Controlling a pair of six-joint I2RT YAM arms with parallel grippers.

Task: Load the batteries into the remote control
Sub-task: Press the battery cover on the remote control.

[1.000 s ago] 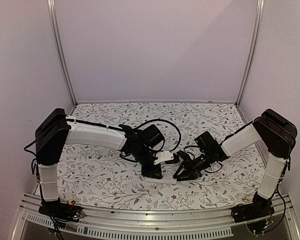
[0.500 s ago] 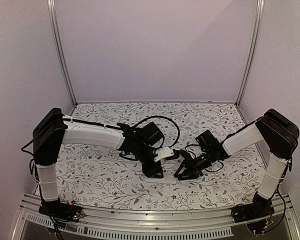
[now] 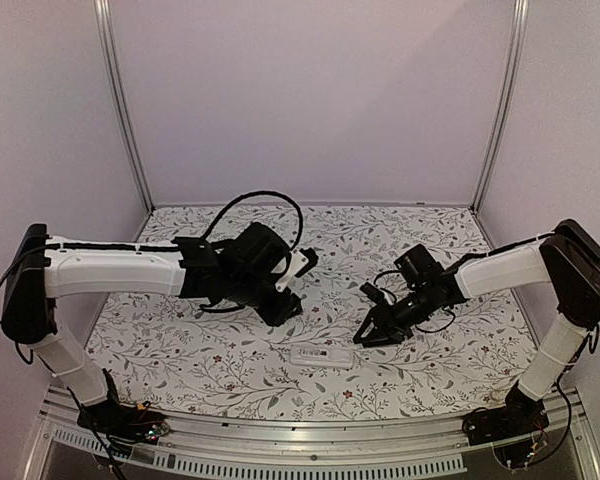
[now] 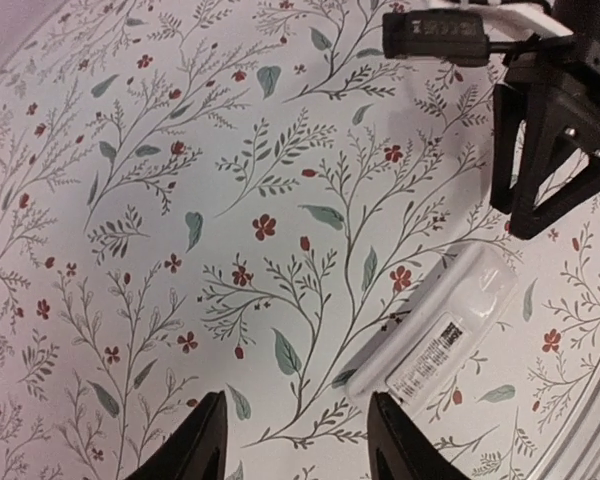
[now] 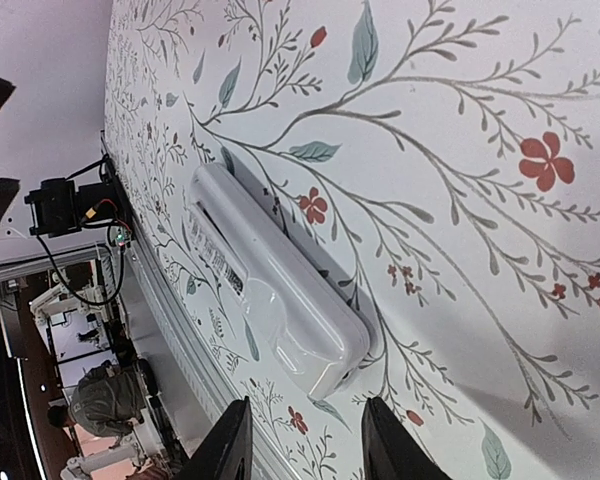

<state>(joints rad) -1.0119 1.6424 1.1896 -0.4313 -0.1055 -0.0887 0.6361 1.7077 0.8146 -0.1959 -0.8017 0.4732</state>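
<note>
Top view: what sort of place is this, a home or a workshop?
Probably a lab test booth: plain walls and metal posts enclose a flowered cloth, and the left arm and right arm stand on a metal rail.

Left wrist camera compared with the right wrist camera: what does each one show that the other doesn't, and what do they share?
Left wrist only: the right gripper seen from outside, its black fingers close to the remote control. Right wrist only: the room beyond the table's metal edge. Both: the remote lying back up, label showing, on the floral cloth, and each camera's own fingertips, open and empty, on the left gripper and the right alike. Neither shows batteries.
</note>
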